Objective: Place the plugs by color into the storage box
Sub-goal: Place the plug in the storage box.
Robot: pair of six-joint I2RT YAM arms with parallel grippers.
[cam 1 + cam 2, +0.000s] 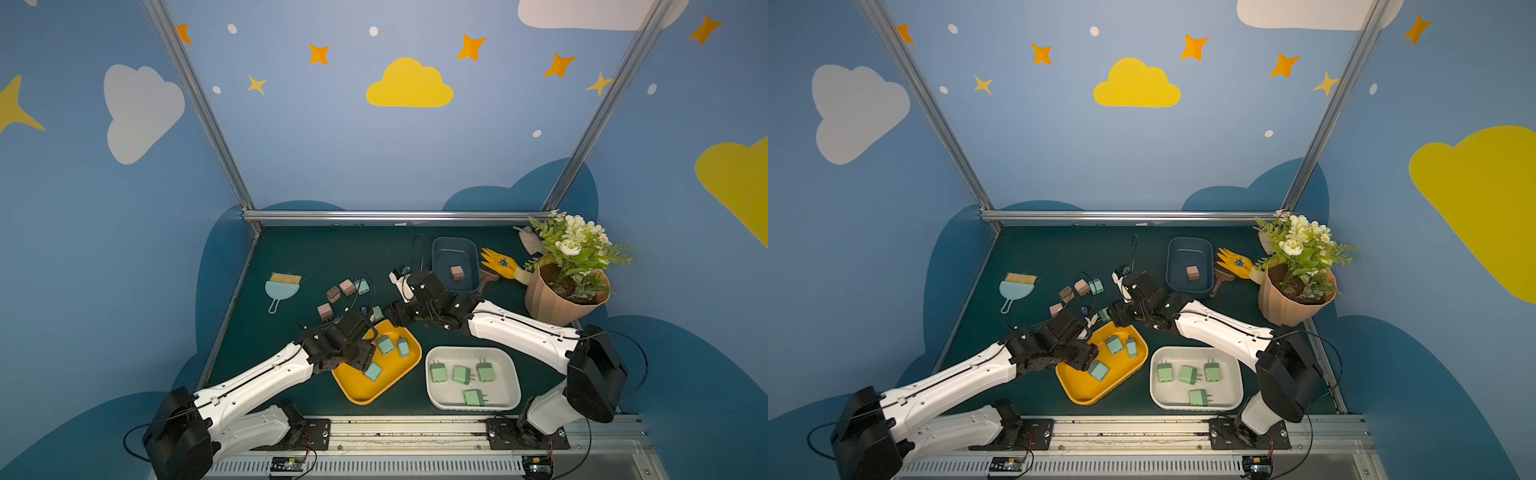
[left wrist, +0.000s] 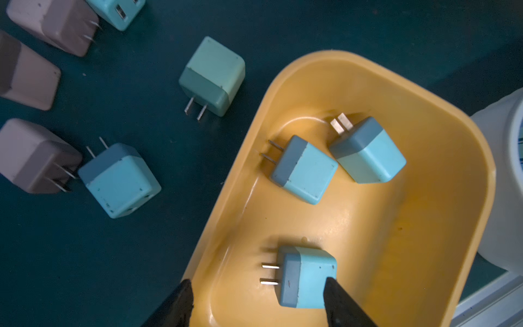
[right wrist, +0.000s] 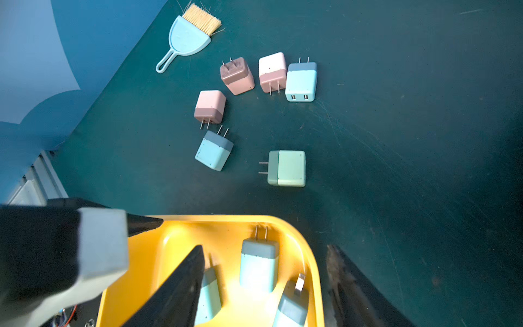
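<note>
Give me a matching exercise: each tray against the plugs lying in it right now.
Trays:
1. yellow tray
2. white tray
3. dark-blue tray

Contents:
a. one pink plug
b. three blue plugs
c. four green plugs

Pairs: 1-b, 2-c, 3-a

I can read no text, number or brand; the dark mark on the yellow glove (image 1: 500,262), at two o'clock, is too small
</note>
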